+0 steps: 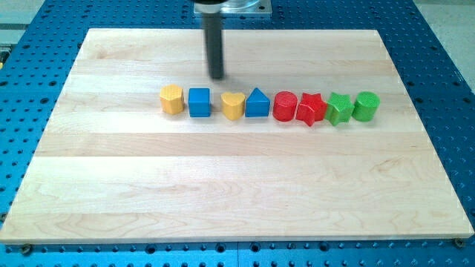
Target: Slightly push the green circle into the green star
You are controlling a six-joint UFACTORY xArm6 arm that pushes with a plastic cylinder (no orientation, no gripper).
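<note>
The green circle (366,105) sits at the right end of a row of blocks across the middle of the wooden board (237,185). The green star (339,108) is just to its left, touching it or nearly so. My tip (216,77) is far to the left of both, above the gap between the blue square (199,102) and the yellow heart (233,105), a little toward the view's top from the row. It touches no block.
The row, from the view's left: yellow hexagon (171,99), blue square, yellow heart, blue triangle (257,103), red circle (285,106), red star (311,109), green star, green circle. Blue perforated table surrounds the board.
</note>
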